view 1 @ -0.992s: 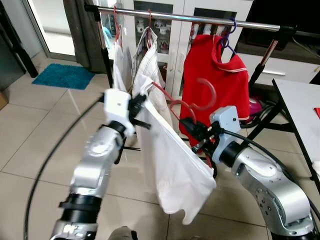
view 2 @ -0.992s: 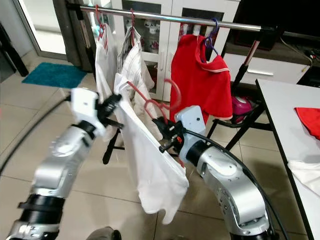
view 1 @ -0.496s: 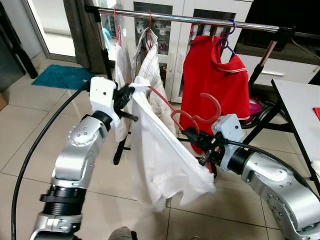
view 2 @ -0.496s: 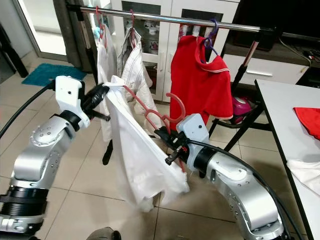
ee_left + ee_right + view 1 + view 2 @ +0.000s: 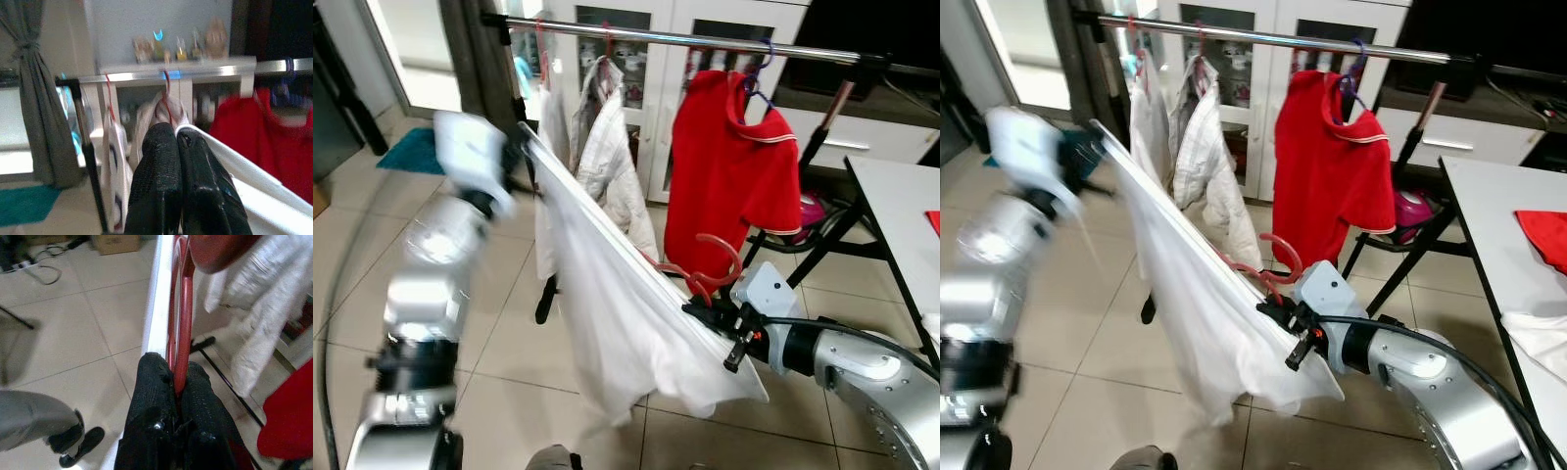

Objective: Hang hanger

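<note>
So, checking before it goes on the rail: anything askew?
Yes. The white garment is stretched slantwise between the left claw and right claw, and the red hanger lies tilted, its hook far below the rail.

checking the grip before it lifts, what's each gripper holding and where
Right gripper pinches the red hanger by its frame; left gripper clamps the white shirt's upper edge.

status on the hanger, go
Right pincer shut on red hanger. Left pincer shut on white shirt, stretched taut. Hanger below rail, not hung.
</note>
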### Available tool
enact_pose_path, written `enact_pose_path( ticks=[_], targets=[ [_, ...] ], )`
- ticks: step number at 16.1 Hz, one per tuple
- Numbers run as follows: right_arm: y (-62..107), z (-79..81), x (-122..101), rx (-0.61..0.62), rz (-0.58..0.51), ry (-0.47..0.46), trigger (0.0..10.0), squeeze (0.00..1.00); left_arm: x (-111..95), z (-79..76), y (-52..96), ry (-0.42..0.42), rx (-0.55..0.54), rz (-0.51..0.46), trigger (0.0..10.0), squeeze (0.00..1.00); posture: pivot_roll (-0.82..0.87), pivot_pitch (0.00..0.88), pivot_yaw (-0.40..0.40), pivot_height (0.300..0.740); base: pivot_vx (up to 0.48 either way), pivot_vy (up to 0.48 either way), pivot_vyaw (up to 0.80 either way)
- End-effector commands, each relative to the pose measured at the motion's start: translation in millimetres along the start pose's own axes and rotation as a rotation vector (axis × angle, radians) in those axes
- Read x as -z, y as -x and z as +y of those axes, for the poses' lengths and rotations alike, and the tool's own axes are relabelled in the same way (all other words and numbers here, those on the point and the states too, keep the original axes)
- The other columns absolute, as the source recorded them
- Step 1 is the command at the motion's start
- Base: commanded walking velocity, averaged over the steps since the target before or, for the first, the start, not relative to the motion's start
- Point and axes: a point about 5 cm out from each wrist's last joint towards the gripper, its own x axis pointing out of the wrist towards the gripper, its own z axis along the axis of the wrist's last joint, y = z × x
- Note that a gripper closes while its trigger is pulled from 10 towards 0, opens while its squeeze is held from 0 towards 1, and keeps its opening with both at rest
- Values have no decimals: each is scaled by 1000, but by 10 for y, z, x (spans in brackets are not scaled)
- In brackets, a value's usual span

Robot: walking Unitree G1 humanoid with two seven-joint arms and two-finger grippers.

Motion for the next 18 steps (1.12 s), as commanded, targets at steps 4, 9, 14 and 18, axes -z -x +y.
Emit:
enact_pose_path(
  ticks=[4, 9, 14, 18],
  targets=[
    [86, 16, 57, -27, -30, -81, 0, 0, 77, 437, 30, 0, -208, 41, 0, 0, -40, 9, -8, 740, 0, 0, 0],
    [224, 128, -231, -186, -299, -232, 0, 0, 719, 593, 131, 6, -346, 296, 0, 0, -49, 11, -6, 740, 0, 0, 0],
    [92, -114, -392, 103, -485, -370, 0, 0, 673, -331, 109, 166, 288, 241, 0, 0, -50, 15, 2, 740, 0, 0, 0],
    [-25, -407, -323, 503, -568, -518, 0, 0, 324, -924, 627, 364, 842, 220, 0, 0, -29, 17, 1, 740, 0, 0, 0]
  ],
)
